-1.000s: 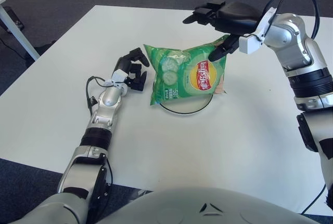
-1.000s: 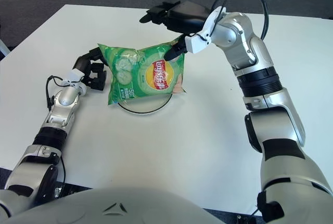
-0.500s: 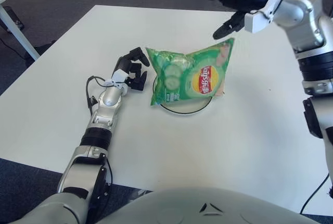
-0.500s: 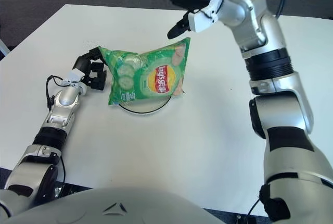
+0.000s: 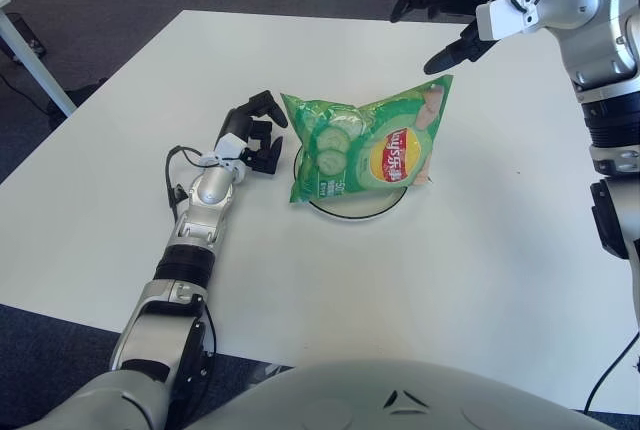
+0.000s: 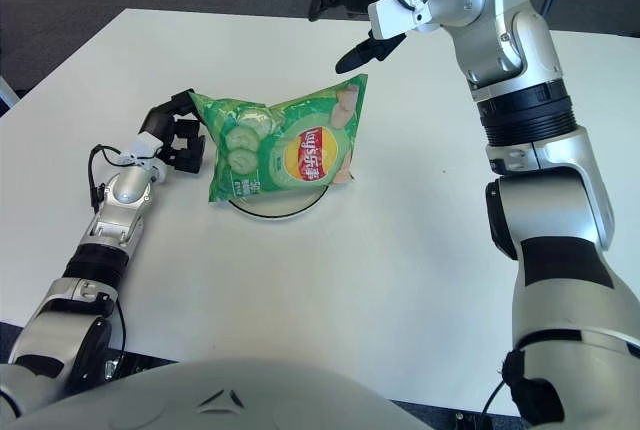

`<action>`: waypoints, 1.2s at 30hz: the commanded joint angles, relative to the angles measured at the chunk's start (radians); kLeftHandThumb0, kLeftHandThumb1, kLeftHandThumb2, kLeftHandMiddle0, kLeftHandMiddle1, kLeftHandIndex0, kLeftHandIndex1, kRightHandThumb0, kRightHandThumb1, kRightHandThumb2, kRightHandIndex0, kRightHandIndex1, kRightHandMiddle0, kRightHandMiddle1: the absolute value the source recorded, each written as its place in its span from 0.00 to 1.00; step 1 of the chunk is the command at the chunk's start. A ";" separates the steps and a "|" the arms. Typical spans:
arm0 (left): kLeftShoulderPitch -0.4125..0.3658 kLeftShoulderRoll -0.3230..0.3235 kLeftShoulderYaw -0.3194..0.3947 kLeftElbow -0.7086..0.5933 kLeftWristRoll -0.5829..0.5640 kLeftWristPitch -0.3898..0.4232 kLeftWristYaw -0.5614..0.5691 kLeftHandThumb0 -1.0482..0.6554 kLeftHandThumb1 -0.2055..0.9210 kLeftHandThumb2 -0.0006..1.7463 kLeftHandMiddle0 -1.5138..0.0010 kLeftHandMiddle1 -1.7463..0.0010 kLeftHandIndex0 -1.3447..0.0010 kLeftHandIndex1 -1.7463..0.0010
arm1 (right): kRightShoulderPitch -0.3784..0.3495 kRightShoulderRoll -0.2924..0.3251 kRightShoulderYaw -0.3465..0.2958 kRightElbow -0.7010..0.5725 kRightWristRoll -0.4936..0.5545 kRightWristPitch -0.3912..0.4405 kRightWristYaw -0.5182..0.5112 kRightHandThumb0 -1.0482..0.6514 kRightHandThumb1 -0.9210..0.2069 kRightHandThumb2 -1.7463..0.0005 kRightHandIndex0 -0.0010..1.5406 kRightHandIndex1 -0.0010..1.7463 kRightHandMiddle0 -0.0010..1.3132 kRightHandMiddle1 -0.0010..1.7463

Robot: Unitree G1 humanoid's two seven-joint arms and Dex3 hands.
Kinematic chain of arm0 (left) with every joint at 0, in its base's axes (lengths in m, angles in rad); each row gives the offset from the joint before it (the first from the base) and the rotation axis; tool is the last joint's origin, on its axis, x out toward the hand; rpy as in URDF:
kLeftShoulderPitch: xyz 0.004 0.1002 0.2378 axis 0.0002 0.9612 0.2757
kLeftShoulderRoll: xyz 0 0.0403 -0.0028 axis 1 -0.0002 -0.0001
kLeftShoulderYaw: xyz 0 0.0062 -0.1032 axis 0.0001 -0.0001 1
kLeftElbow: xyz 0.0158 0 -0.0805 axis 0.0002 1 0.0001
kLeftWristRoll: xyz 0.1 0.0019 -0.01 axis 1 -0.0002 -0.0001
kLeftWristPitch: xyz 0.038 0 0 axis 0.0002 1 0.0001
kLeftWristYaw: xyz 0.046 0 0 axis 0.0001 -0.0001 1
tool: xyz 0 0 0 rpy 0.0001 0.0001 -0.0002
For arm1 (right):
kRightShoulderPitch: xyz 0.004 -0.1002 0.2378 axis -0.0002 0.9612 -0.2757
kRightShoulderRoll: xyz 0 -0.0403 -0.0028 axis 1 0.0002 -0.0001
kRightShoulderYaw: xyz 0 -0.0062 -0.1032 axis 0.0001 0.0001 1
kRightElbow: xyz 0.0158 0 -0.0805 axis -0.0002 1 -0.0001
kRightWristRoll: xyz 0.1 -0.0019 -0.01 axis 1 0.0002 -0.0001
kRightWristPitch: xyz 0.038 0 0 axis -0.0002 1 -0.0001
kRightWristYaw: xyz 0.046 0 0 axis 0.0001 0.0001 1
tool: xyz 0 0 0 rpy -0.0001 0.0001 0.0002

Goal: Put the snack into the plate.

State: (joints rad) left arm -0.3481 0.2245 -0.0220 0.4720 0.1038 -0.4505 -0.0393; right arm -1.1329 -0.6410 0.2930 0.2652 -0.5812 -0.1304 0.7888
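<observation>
The snack point(image 5: 365, 146), a green crisp bag, is seen at the centre of the frame, lying across the plate point(image 5: 352, 212), of which only a dark rim arc is exposed below the bag's lower edge. The bag is larger than the plate: its left end overhangs toward the left hand and its upper right corner is raised off the white table point(image 5: 470, 280).

The right hand point(image 5: 447, 28) is shown at the upper right of the frame, above and apart from the bag's raised corner, with fingers spread and nothing held. The left hand point(image 5: 255, 133) is shown just left of the bag's left edge, fingers curled and empty; whether contact is made with the bag cannot be determined.

The placement is judged essentially complete. Two risks are noted. Because the bag overhangs the rim and sits tilted, it could slide or tip off the plate toward the left if it is nudged. Such a nudge could be given by the left hand, so close to the bag's edge, or by a right-hand finger catching the raised corner on any low pass over it.
</observation>
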 commanded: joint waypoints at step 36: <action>0.065 -0.016 -0.011 0.069 0.016 -0.029 -0.001 0.29 0.31 0.87 0.13 0.00 0.44 0.00 | 0.115 -0.048 -0.112 0.156 -0.020 -0.140 -0.488 0.02 0.00 0.81 0.00 0.00 0.00 0.16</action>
State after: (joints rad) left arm -0.3516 0.2288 -0.0212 0.4835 0.1056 -0.4692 -0.0469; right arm -1.0067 -0.6814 0.1624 0.3831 -0.5763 -0.2616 0.3283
